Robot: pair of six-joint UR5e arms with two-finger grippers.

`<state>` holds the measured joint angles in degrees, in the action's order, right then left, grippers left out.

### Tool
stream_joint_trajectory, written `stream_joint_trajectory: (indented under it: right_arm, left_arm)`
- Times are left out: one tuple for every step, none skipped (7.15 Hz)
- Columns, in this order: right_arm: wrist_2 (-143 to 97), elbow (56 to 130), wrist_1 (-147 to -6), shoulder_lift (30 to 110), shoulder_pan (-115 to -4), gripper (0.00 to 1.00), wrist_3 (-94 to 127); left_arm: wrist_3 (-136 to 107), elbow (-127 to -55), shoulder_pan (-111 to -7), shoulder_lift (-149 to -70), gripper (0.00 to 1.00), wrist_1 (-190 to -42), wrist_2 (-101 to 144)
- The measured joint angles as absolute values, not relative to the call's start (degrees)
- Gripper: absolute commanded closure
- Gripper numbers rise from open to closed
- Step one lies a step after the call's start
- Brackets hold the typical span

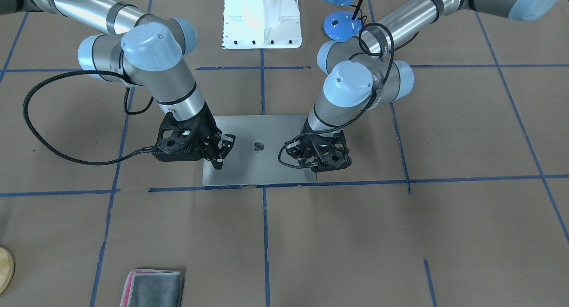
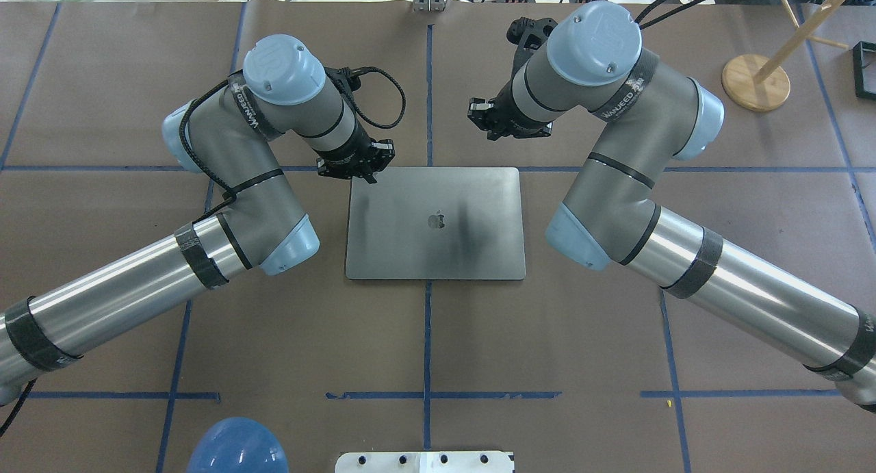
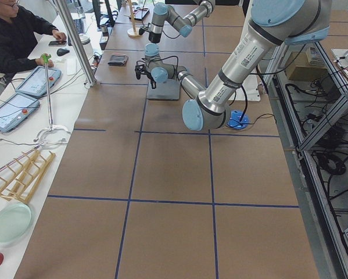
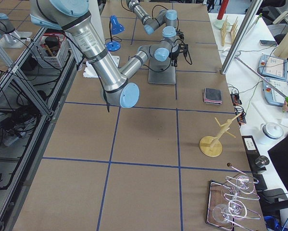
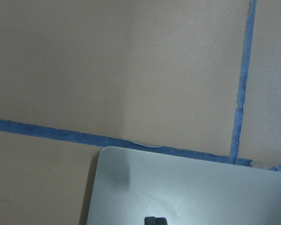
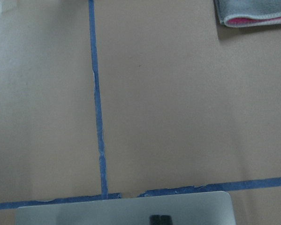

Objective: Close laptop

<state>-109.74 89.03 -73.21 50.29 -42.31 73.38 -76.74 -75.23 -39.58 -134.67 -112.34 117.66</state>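
I read the closing as done, or all but done; what's left is a check and a clean exit. My left gripper [image 2: 356,168] sits over the far left corner of the lid, its fingers pinched together on nothing, going by the single dark tip in its wrist view; whether that tip touches the metal I cannot tell. The laptop [image 2: 435,247] lies flat at mid-table between the two arms, lid down and logo up, its far edge along a blue tape line [image 2: 616,170]; no gap shows at the edges I can see. My right gripper [image 1: 219,158] hangs over the other far corner, likewise clenched and empty, its tip well above the lid.

Next I would lift both straight up rather than sideways, so nothing drags across the lid; if the lid is not fully seated, a light downward press first.

Around it: a blue dome [image 2: 236,447] and a white plate [image 2: 424,461] on the robot's side, a wooden stand [image 2: 756,83] far right, and a folded grey cloth [image 1: 153,288] well apart beyond the far edge; none of these sits on the lid or near either gripper.
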Motion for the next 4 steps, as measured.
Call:
stream_joint_trajectory:
  right_arm:
    - [-111.1,89.1,-73.2,50.3,-43.2,1.0,72.8]
    - [-112.0,89.2,-73.2,50.3,-43.9,1.0,72.5]
    - [-112.5,89.3,-73.2,50.3,-44.2,1.0,72.4]
    - [-112.8,89.3,-73.2,50.3,-44.4,1.0,72.3]
  left_arm:
    - [-76.7,-73.5,-39.6,-135.0,1.0,-113.3,117.7]
    - [-76.7,-72.3,-39.5,-135.2,1.0,-113.9,117.7]
    - [-76.7,-71.6,-39.4,-135.3,1.0,-114.1,117.7]
    - [-76.7,-71.2,-39.3,-135.3,1.0,-114.4,117.7]
